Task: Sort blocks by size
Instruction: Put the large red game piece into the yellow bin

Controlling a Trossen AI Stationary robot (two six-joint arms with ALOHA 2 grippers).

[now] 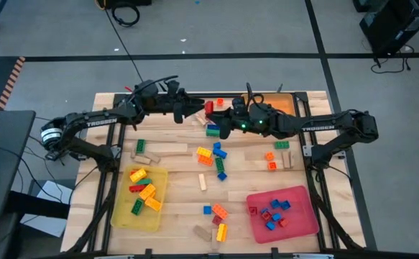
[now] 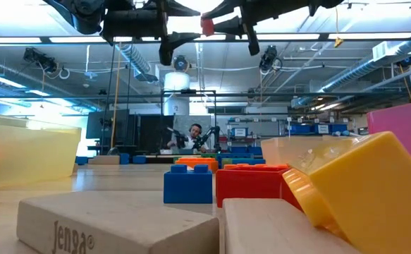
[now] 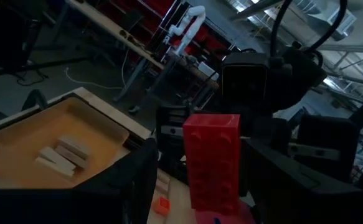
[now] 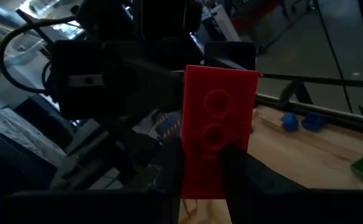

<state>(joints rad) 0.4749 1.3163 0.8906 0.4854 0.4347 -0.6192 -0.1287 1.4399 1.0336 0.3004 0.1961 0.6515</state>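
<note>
So a red block is pinched between the dark fingers of the right gripper, clamped tight on its lower part, underside holes turned toward that wrist camera. In the high view it's carried up in the air over the far middle of the table, and the same block is seen as a small red spot between the two arms. The left gripper is parked right in front of it, fingers spread wide on either side of the block with nothing gripped; whether they're actually touching it can't be told. From the left wrist the studded face of the block is shown standing upright.

Further out, the rest of the blocks are scattered across the wooden top: a loose bunch of yellow, blue and green ones near the middle, a couple of orange ones to the right, plain wooden pieces to the left. A yellow tray at the near left is loaded with yellow, red and green bricks, and a red tray at the near right with small blue and red ones. An orange tray with a few wooden pieces is seen at the far edge.
</note>
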